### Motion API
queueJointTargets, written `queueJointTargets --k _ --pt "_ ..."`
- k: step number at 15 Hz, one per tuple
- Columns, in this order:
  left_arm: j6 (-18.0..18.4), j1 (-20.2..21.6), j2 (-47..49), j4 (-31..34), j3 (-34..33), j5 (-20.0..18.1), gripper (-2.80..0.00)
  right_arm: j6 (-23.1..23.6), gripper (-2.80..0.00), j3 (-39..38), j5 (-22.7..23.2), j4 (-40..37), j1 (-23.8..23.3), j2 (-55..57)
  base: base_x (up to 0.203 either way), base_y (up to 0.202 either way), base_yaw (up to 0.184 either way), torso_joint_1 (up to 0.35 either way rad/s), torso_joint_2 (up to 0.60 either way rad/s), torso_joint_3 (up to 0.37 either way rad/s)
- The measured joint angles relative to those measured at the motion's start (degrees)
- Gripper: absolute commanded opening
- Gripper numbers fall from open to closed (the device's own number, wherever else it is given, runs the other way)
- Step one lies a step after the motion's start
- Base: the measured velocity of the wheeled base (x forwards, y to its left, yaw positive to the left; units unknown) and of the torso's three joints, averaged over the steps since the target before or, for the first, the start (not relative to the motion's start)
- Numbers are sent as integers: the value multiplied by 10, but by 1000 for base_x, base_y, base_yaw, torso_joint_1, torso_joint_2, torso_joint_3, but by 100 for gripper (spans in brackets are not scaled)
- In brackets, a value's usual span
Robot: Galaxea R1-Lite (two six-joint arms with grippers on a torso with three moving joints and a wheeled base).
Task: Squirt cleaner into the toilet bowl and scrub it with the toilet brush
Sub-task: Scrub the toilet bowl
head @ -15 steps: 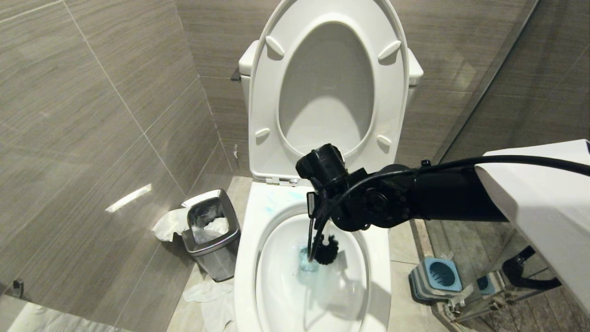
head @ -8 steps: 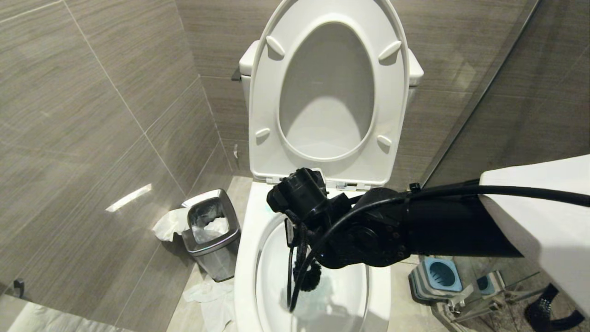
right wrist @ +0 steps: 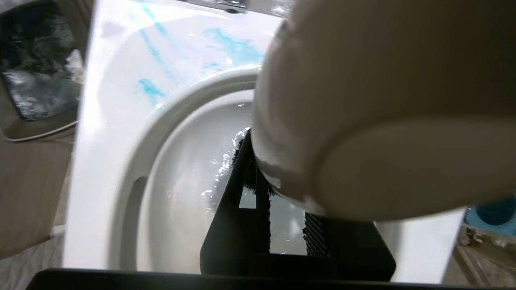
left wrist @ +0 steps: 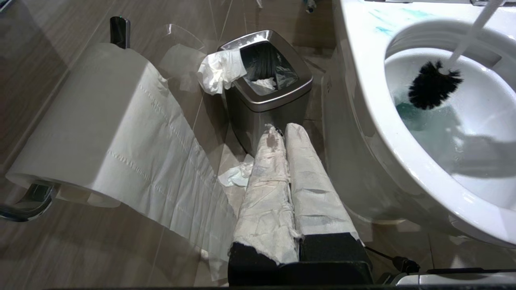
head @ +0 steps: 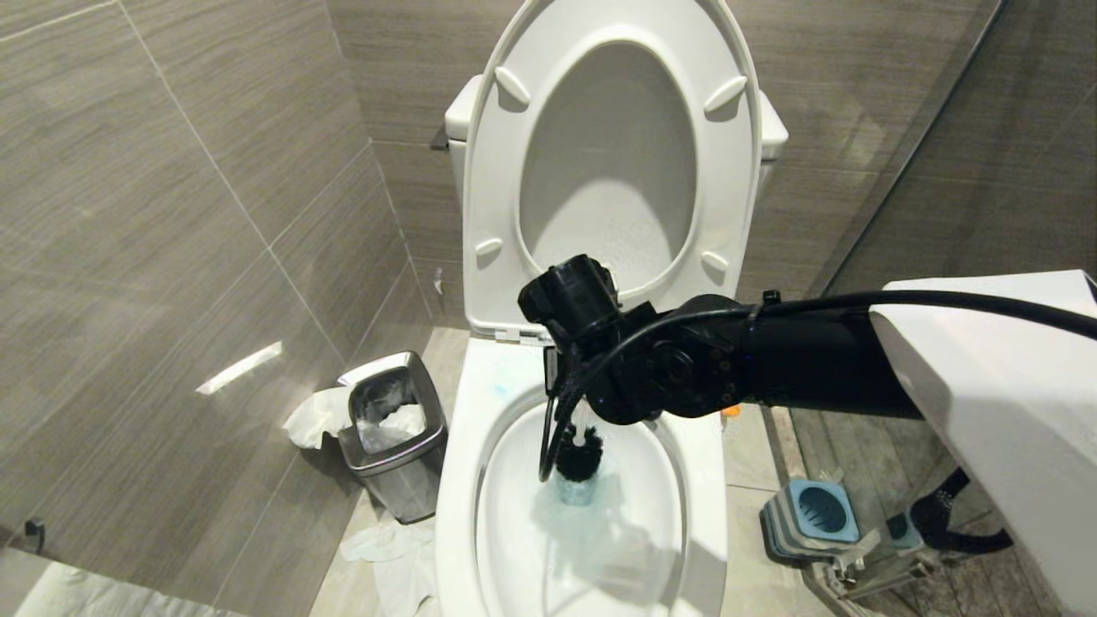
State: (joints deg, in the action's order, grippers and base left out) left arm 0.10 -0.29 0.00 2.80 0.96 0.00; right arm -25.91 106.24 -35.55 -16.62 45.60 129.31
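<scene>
Taking the toilet bowl (head: 463, 446) as the landmark and reading from the robot's left: a small steel waste bin (head: 396, 433) stuffed with tissue stands on the floor just beside the bowl's left flank, with more tissue lying loose at its foot. The left gripper (left wrist: 282, 133), its paper-wrapped fingers pressed together on nothing, hangs low outside the bowl near that bin and takes no part.

Inside the bowl, pale blue cleaner (head: 576, 493) tints the water, with blue smears on the rim's back left corner (so the squirting looks done). The toilet brush (head: 578, 454) has its black bristle head down in the basin, at or just above that tinted pool, towards the back, its white handle rising to the right gripper (right wrist: 282, 225). That gripper is above the bowl's rear rim, jaws narrowed onto the handle, whose rounded end fills the right wrist view.

The step in hand appears to be the scrubbing. Next, I judge, the head needs sweeping round the basin wall and under the rim, kept pressed to the ceramic without splashing.

To the bowl's right, on the floor, sits the grey-and-blue brush holder (head: 812, 514).
</scene>
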Motion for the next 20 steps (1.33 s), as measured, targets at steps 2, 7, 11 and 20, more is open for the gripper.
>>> queueJointTargets --k 2,7,11,20 --pt "0 1 0 0 0 0 -280 0 -280 -43 3 -3 -8 -23 0 0 0 0 0 0" --pt "0 0 0 0 0 0 -280 -10 -280 -167 12 0 44 -93 0 0 0 0 0 0" --pt "0 1 0 0 0 0 -280 -29 -280 -143 10 3 72 -77 0 0 0 0 0 0" --pt "0 0 0 0 0 0 -280 22 -280 -10 -6 -6 30 -1 0 0 0 0 0 0"
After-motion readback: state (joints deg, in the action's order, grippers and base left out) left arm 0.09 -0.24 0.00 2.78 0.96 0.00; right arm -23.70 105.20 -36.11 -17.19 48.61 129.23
